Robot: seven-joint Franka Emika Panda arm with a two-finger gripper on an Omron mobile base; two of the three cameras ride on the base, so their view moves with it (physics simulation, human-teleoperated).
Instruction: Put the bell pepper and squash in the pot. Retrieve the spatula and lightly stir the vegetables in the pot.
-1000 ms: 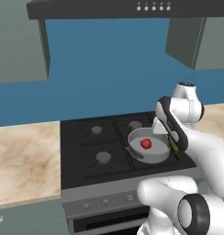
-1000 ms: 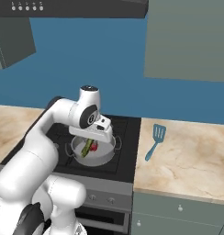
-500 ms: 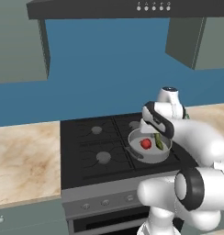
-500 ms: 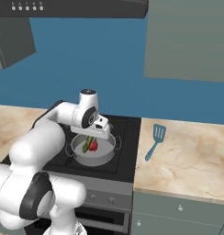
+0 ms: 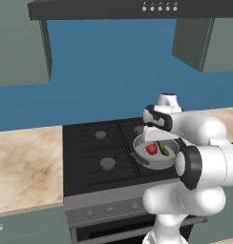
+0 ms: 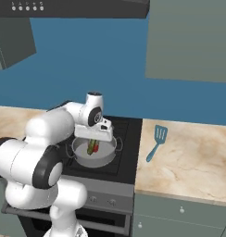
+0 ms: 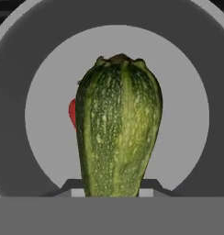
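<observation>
The hand is grasping the squash at its near end, hanging it directly over the pot; the bell pepper is lying on the pot floor, mostly hidden behind the squash; risk as judged: a release at this height could be sending the squash bouncing onto the pepper or rim; fingertips are hard to make out; further off, the spatula is lying on the desk, untouched.
</observation>
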